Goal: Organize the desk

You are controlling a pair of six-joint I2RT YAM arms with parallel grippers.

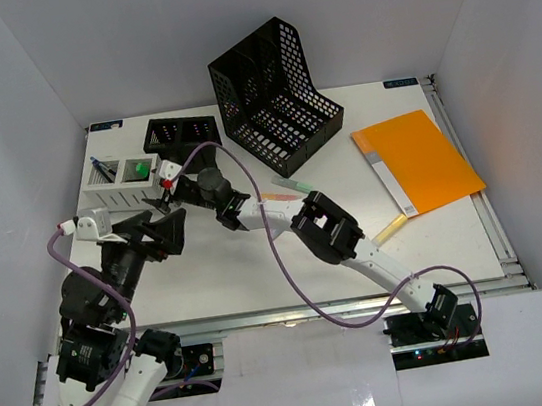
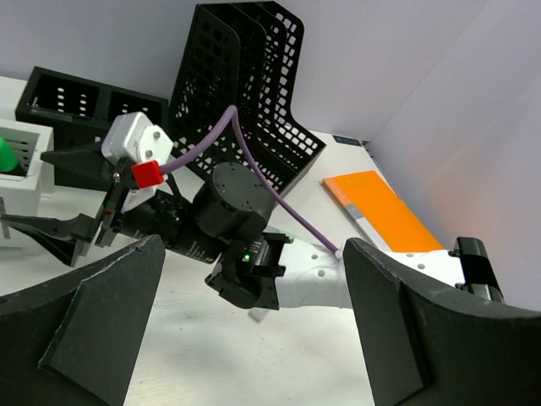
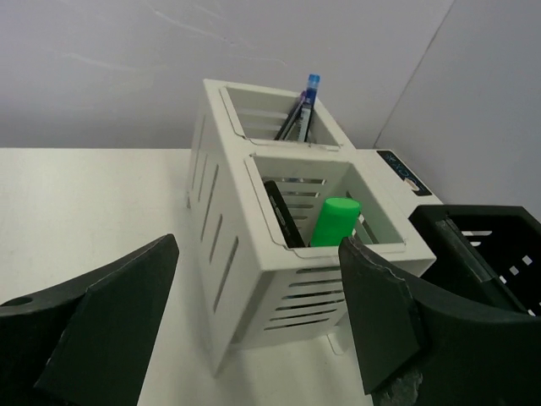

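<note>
organizing partly done: on the tabletop (image 1: pixel 221 262), the white pen holder (image 1: pixel 119 184) houses pens (image 3: pixel 300 110) and a green highlighter (image 3: pixel 334 222), the orange folder (image 1: pixel 417 160) and a yellow pencil (image 1: pixel 391 230) lie loose well to its right, and the right claw (image 3: pixel 258 254) just before the holder and the left claw (image 2: pixel 254 249) nearby both gape wide, empty.

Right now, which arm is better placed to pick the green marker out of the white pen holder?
Right, I judge. The right gripper is open and faces the pen holder, the green marker framed between its fingers. The left gripper, also open, looks onto the right arm's wrist, which blocks its way.
</note>
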